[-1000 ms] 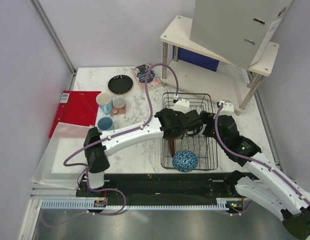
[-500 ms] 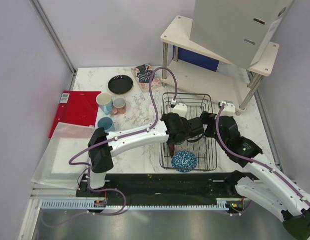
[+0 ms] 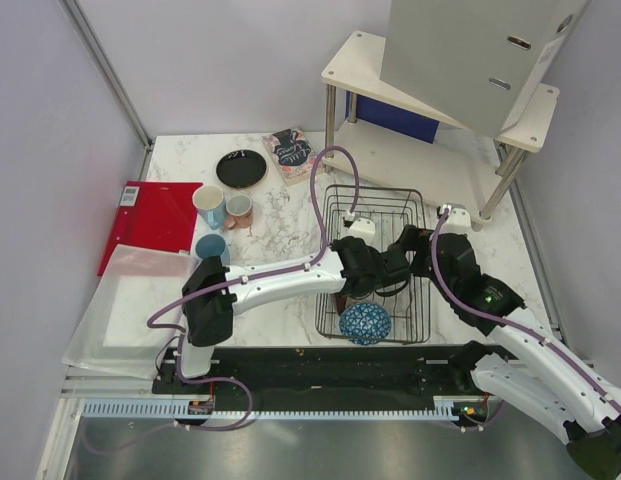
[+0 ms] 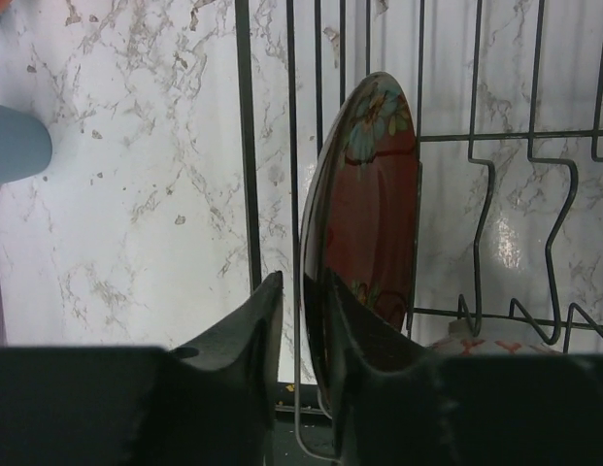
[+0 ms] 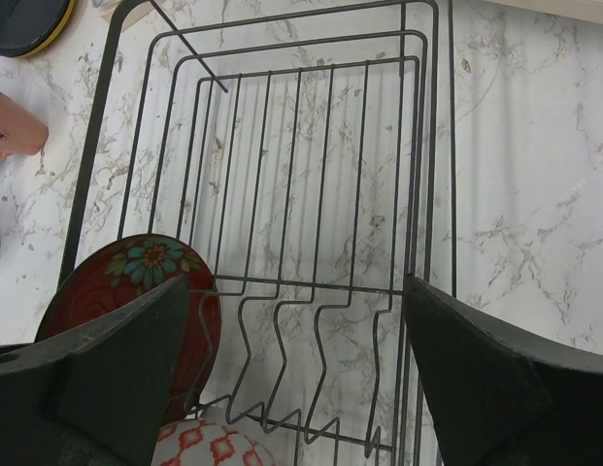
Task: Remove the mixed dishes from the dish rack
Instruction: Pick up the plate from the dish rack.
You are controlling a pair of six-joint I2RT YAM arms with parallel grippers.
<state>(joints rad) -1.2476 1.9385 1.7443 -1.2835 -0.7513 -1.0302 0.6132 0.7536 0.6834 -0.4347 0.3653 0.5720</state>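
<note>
Plate (image 4: 369,204) in dark red-brown with a flower print is seen standing on edge in the near left corner of the wire rack (image 3: 385,215). Low at its rim the left gripper (image 4: 299,291) is pushed in, fingers (image 4: 252,325) nearly pressed together with the plate's edge and one rack wire caught in the thin gap. Whether the rim is really pinched can't be told from these views. Over the rack's right side the right gripper (image 5: 296,283) is held with its fingers spread wide, mostly bare grid seen between them. A blue-and-white bowl (image 3: 365,322) is parked at the near end of the rack, just beside the plate. Out on the marble table (image 3: 280,215), left of the rack and well apart from it, two light-blue cups (image 3: 210,205) (image 3: 211,246) and a pink mug (image 3: 239,211) are grouped close together. A black plate (image 3: 241,168) is laid further back near a patterned booklet (image 3: 290,152). A white label (image 3: 130,195) is spotted on the red folder (image 3: 155,225), too small to be read, same for the booklet's cover.
</note>
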